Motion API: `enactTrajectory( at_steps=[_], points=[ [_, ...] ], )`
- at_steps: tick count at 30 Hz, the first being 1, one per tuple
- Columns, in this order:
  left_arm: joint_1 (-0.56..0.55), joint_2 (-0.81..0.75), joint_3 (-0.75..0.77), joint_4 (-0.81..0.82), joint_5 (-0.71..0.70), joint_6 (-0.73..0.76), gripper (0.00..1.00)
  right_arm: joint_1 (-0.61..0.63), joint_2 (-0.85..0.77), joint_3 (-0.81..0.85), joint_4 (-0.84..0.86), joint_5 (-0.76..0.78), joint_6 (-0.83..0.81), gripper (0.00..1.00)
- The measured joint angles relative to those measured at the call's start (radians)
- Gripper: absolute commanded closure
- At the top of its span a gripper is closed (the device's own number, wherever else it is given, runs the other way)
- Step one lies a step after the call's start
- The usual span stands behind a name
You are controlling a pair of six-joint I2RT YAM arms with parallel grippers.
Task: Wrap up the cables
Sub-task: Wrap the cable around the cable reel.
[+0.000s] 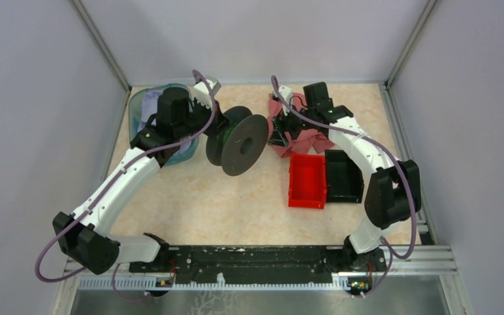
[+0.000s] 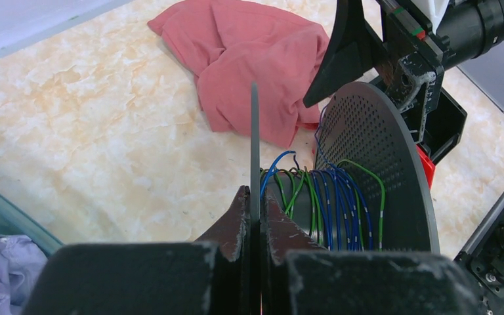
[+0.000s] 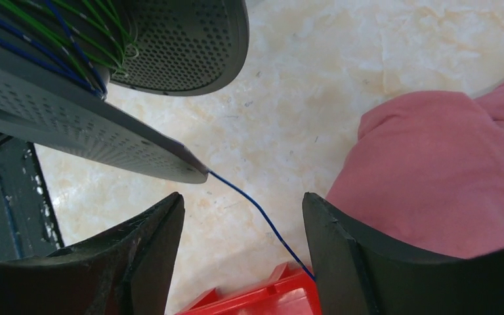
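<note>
White links (image 1: 130, 176), black joints (image 1: 390, 193), purple cables (image 1: 37, 266).

Marbled table (image 1: 236, 203) carries pink cloth (image 1: 315, 139), red bin (image 1: 307, 180), black bin (image 1: 342, 177), teal basin (image 1: 132, 115).

The cables (image 2: 328, 200) are very thin blue and green wires, some with small pale marks along them. They are wound in uneven, crossing turns round the core of a black spool (image 2: 374, 144), between its two perforated flanges. The spool is held in the air by the left gripper, over the far half of the bench, about midway between its left and right edges. One blue strand (image 3: 257, 210) leaves a flange rim and runs loose, gently curved, over the bench top until it is lost to view at the edge of a red bin (image 3: 262, 298).
</note>
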Motion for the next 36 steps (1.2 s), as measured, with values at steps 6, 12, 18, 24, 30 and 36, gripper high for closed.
enactTrajectory(
  at_steps=[6,12,18,24,30,36],
  points=[
    [0.0,0.0,0.0,0.0,0.025,0.003,1.0,0.0,0.0,0.056,-0.065,0.038,-0.078,0.32],
    [0.0,0.0,0.0,0.0,0.049,0.008,1.0,0.0,-0.001,0.075,-0.104,0.077,-0.152,0.39],
    [0.0,0.0,0.0,0.0,0.064,0.015,1.0,0.0,-0.001,0.075,-0.139,0.106,-0.212,0.6],
    [0.0,0.0,0.0,-0.001,0.067,0.018,1.0,0.0,-0.001,0.072,-0.132,0.118,-0.232,0.86],
    [0.004,0.0,0.0,-0.001,0.072,0.003,1.0,0.0,-0.028,-0.009,-0.051,0.11,-0.195,1.0],
    [0.029,0.0,0.0,0.0,0.107,-0.072,1.0,0.0,-0.064,-0.143,0.106,0.066,-0.031,1.0]
  ],
)
